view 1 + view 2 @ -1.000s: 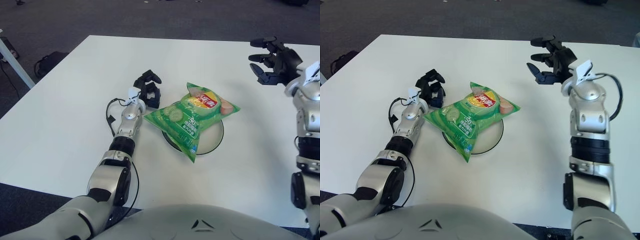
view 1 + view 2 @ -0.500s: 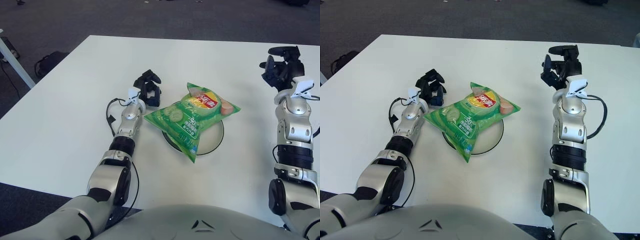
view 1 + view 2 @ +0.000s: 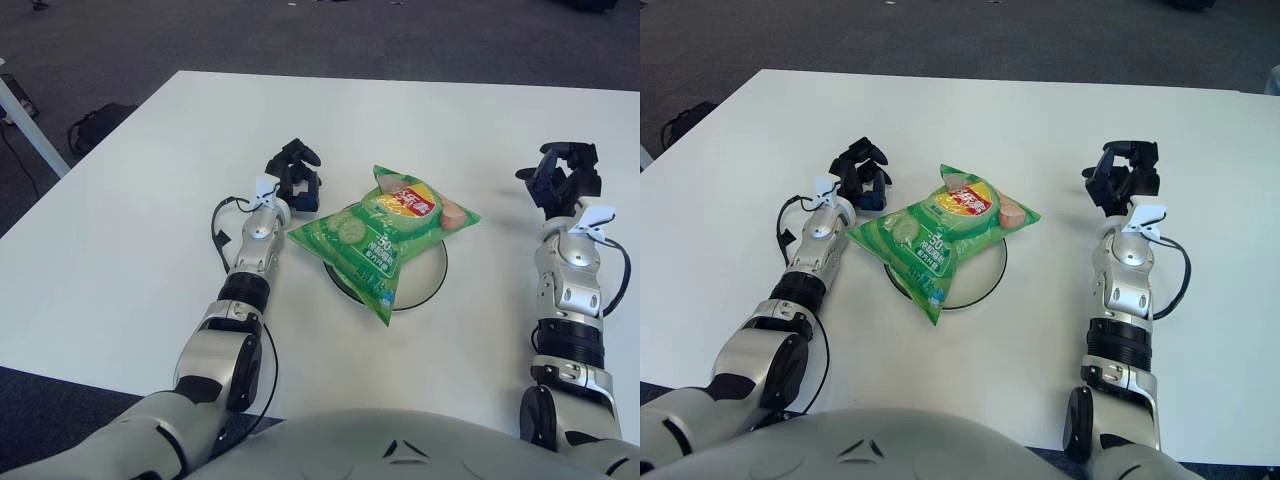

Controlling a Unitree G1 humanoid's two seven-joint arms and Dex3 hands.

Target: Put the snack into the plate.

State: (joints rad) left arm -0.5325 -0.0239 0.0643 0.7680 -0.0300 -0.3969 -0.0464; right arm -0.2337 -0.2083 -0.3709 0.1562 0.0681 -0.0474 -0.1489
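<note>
I'm seeing the snack (image 3: 385, 235) lying across the plate (image 3: 430, 276) at frame centre, delivered I'd judge. My left hand (image 3: 297, 178), just left of it, and right hand (image 3: 1122, 178), centre right, are curling fingers, holding nothing.

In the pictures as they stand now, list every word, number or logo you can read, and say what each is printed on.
"50": white number on the green chip bag, which lies across the white plate.
Red and yellow brand logo near the bag's top: lettering too blurred to read.
White characters beside and under the "50": too small to read.
Table, left robot hand and right robot hand: no text visible.
</note>
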